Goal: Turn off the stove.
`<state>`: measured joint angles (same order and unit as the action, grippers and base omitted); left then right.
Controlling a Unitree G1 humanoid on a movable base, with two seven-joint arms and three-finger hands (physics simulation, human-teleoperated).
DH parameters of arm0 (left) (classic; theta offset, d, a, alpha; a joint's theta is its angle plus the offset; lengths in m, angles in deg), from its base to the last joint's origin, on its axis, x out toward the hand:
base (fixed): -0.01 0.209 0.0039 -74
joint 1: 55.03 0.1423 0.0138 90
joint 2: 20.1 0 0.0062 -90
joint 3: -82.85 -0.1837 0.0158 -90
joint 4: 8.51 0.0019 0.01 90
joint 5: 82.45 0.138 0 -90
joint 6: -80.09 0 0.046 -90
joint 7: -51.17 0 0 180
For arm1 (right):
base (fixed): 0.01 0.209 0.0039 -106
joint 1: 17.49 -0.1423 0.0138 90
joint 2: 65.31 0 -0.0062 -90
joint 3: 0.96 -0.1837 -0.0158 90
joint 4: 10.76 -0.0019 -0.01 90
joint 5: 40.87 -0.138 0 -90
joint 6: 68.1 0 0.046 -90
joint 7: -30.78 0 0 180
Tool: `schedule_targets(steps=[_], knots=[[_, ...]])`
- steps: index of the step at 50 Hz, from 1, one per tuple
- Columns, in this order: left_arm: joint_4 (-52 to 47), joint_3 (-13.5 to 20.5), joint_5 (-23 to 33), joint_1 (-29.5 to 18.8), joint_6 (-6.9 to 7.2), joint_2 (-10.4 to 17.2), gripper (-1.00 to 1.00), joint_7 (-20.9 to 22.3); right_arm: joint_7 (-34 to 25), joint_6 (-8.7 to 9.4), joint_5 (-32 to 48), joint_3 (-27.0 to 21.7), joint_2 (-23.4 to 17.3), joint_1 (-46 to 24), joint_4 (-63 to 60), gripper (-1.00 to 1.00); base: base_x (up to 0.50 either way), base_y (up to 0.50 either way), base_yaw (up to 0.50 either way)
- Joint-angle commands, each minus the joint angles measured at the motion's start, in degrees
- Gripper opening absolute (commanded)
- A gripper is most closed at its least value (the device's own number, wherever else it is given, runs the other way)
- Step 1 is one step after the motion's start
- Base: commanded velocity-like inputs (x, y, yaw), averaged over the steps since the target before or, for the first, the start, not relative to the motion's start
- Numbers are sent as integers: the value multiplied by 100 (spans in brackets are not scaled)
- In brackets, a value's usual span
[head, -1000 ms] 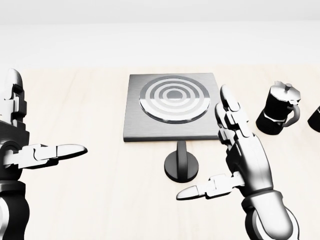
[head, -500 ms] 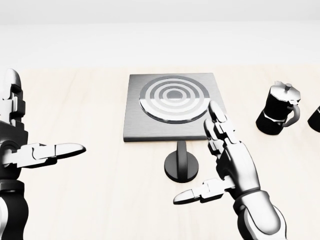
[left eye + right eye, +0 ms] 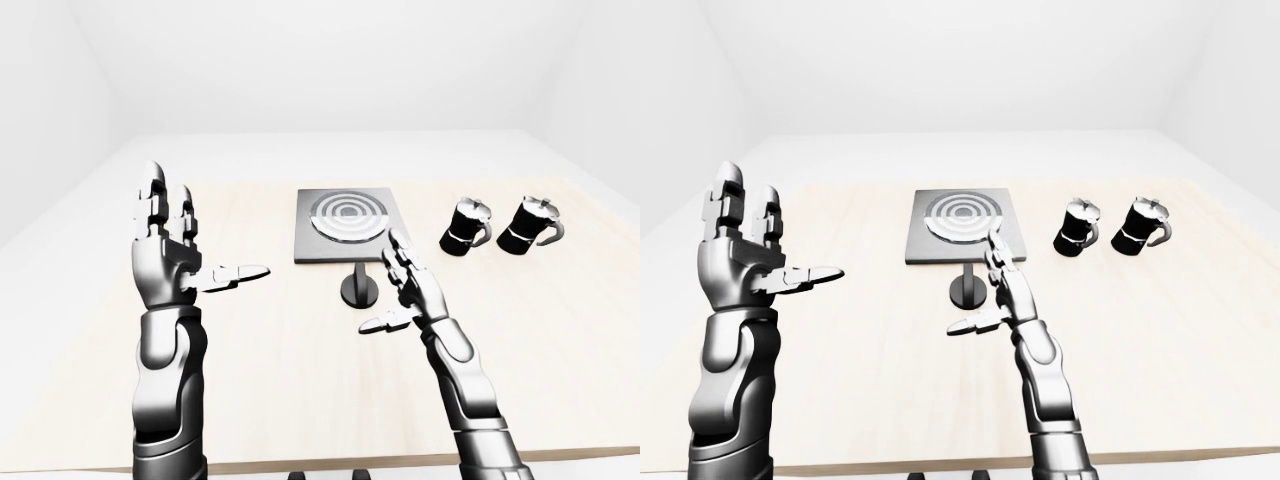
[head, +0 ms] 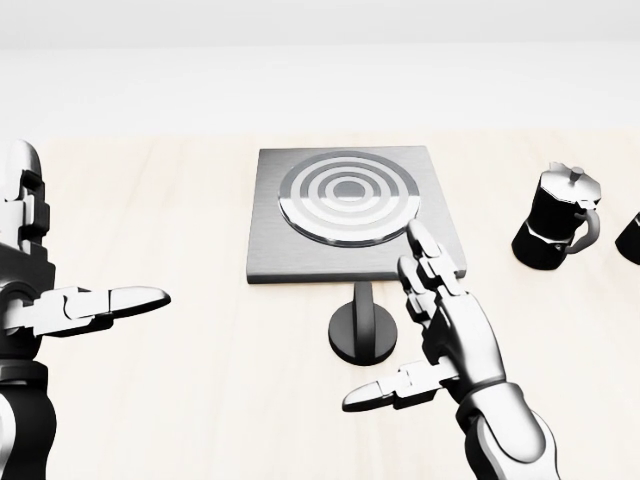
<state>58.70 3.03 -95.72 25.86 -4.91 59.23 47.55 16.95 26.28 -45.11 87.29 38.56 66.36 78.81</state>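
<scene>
The stove (image 4: 345, 210) is a grey square plate with a ringed burner, lying flat on the pale wooden table (image 4: 200, 400). Just below it in the head view stands its black round knob (image 4: 364, 330) with an upright grip. My right hand (image 4: 398, 325) is open right beside the knob, on its right: fingers point up, the thumb (image 4: 385, 390) reaches left below the knob, and nothing is held. My left hand (image 4: 95, 225) is raised at the left edge, open and empty, far from the knob.
Two black moka pots (image 3: 466, 226) (image 3: 528, 224) stand to the right of the stove. The table's near edge (image 3: 330, 462) runs along the bottom of the left-eye view. White floor and walls surround the table.
My right hand has slid left and slightly down, closing in on the knob's right side. The left hand has barely moved. Stove, knob and pots are unchanged.
</scene>
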Motion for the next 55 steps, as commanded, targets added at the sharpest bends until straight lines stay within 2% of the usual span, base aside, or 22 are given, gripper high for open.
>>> schedule_targets(steps=[1,10,15,19,25,33,36,41,44,50,55], knots=[[5,3,1,16,0,-2,99,2,-9,-111,-36,-61,-38,-45,235,100,0,0,0],[18,-1,0,6,0,-2,99,0,-11,-283,-24,-103,-67,-70,519,100,0,0,0],[30,0,5,15,0,-6,99,1,-6,-260,-30,-143,-100,-80,515,100,0,0,0],[-5,-9,5,26,0,-10,99,-1,1,-340,-20,-160,-106,-97,629,100,0,0,0],[9,-4,8,12,0,-6,99,-4,-1,-339,11,-101,-79,-134,665,100,0,0,0],[19,6,-2,14,0,-2,99,4,-26,-448,31,-98,-89,-222,877,100,0,0,0],[3,2,-8,37,0,-9,99,9,-41,-553,33,-110,-95,-263,1058,100,0,0,0],[0,7,-10,31,0,-5,99,10,-38,-584,33,-110,-92,-280,1135,100,0,0,0],[25,8,-8,17,0,-3,99,7,-49,-741,42,-116,-95,-317,1372,100,0,0,0],[44,6,-6,27,0,-4,99,12,-59,-871,37,-133,-110,-313,1567,100,0,0,0],[46,15,-14,10,0,3,99,0,-65,-906,32,-148,-125,-297,1620,100,0,0,0]])
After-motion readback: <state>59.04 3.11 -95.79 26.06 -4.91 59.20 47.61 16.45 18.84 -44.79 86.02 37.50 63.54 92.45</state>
